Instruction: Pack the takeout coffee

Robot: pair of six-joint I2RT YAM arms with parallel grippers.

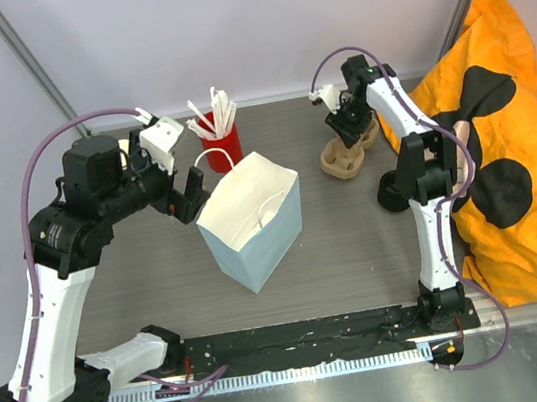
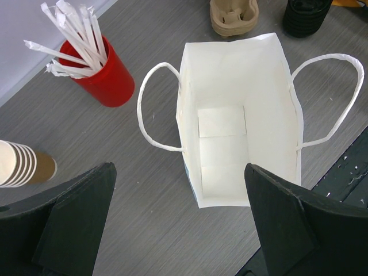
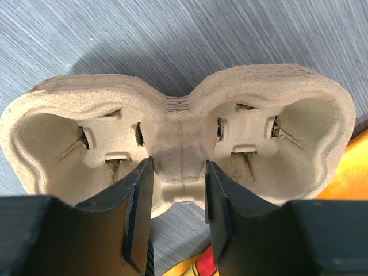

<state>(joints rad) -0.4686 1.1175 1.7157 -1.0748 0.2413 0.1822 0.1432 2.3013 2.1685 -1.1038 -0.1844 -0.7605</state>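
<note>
A stack of tan kraft paper cups (image 2: 23, 164) with white rims shows at the left edge of the left wrist view; no single cup stands apart. It is hidden in the top view. A white paper bag (image 1: 251, 219) stands open and empty at mid-table, also in the left wrist view (image 2: 236, 86). My left gripper (image 1: 186, 193) is open and empty, hovering just left of the bag (image 2: 179, 169). My right gripper (image 1: 346, 127) is down on the moulded cardboard cup carrier (image 1: 343, 157), its jaws closed on the carrier's centre ridge (image 3: 177, 164).
A red cup of white wrapped sticks (image 1: 221, 137) stands behind the bag. A stack of black lids (image 1: 394, 192) sits near the right arm. An orange and black cloth (image 1: 513, 144) lies along the right side.
</note>
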